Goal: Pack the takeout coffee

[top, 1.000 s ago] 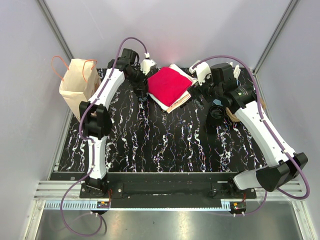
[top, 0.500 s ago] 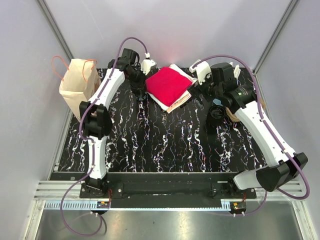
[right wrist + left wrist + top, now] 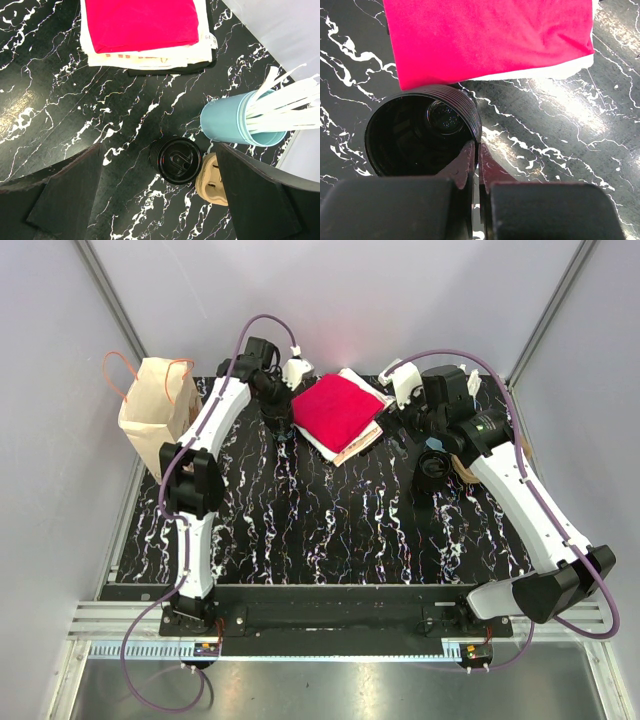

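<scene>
An open black ribbed cup (image 3: 380, 150) stands on the marble table beside a folded red cloth (image 3: 490, 35). My left gripper (image 3: 476, 146) is shut on the cup's rim, with one finger inside and one outside. In the top view this gripper (image 3: 278, 422) is at the back centre-left. A second black cup with a lid (image 3: 176, 160) stands at the right, and it also shows in the top view (image 3: 432, 462). My right gripper (image 3: 160, 200) is open and empty above it, with the fingers well apart. A brown paper bag (image 3: 155, 405) with orange handles stands at the far left.
The red cloth tops a stack of folded cloths (image 3: 340, 415) at the back centre. A teal cup of white sticks (image 3: 240, 122) and a beige cardboard piece (image 3: 212, 186) stand close beside the lidded cup. Walls enclose the table on three sides.
My left gripper has closed on the open cup's rim. The right arm has hardly moved.
</scene>
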Controlling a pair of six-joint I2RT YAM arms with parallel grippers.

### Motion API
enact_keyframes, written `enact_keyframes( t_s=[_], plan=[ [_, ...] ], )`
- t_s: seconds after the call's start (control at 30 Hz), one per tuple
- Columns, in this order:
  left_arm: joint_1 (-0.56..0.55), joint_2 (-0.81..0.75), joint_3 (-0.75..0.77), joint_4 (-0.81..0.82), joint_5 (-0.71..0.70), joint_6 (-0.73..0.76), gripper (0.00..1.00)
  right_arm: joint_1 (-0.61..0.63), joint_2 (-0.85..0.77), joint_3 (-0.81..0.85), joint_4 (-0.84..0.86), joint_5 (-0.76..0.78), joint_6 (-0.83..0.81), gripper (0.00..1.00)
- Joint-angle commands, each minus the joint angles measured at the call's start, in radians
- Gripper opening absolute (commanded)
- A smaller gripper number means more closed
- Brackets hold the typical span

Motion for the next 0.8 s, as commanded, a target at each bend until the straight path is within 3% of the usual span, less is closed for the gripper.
enact_keyframes(
  t_s=[0.0,0.77],
  plan=[
    [-0.015,-0.031,0.039,0.026,-0.045,0.004,0.0,-0.007,-0.03,-0.005,0.04,-0.006,0.016,1.0],
    [-0.032,-0.066,0.048,0.055,-0.08,-0.005,0.0,-0.013,-0.039,-0.019,0.047,-0.006,0.016,1.0]
  ],
)
